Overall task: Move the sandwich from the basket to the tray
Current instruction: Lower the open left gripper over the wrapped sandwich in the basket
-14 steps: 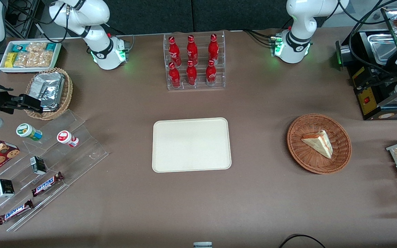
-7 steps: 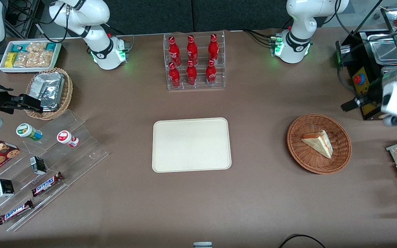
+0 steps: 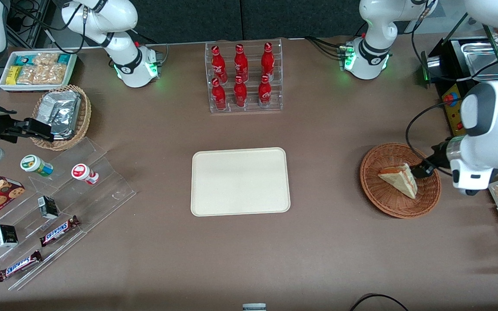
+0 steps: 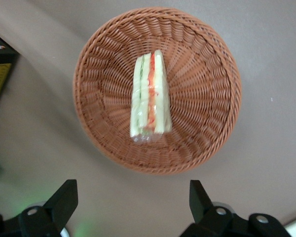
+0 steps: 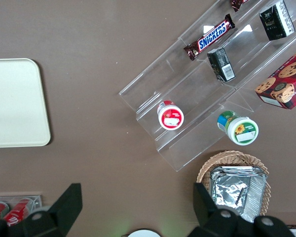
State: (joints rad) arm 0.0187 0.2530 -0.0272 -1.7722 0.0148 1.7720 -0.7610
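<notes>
Approach step, nothing grasped yet: the left gripper [image 4: 130, 205] hangs above the reddish-brown wicker basket [image 3: 383, 203], over its rim toward the working arm's end of the table, fingers [image 4: 63, 200] spread wide apart w/ nothing between them. The sandwich [image 3: 399, 179] lies inside the basket, roughly central, resting on the weave, apart from the gripper; in the front view the dark fingertips overlap the wedge's edge, but that looks like height offset, not contact, since the wrist view shows clear table and basket rim between fingers and sandwich. The cream tray [image 3: 240, 181] sits mid-table, well apart from the basket toward the parked arm's end, nothing on it. Orientation: in the front view the wedge's long axis runs diagonally, narrow tip pointing toward the front camera and slightly toward the working arm's end, broad end toward the tray side and farther from the camera. The filling edge w/ red, orange and green layers faces up toward the wrist cam, where the sandwich [image 4: 149, 96] shows as a long strip whose length runs roughly across the line joining the two fingers. So the open span seems about aligned to close across the bread faces, though exact yaw is hard to judge. Next move prob calls for shifting the gripper until centred over the wedge, then descending w/ fingers straddling the bread faces, closing gently since it likely squashes, then lift clear of the rim and carry to the tray.
</notes>
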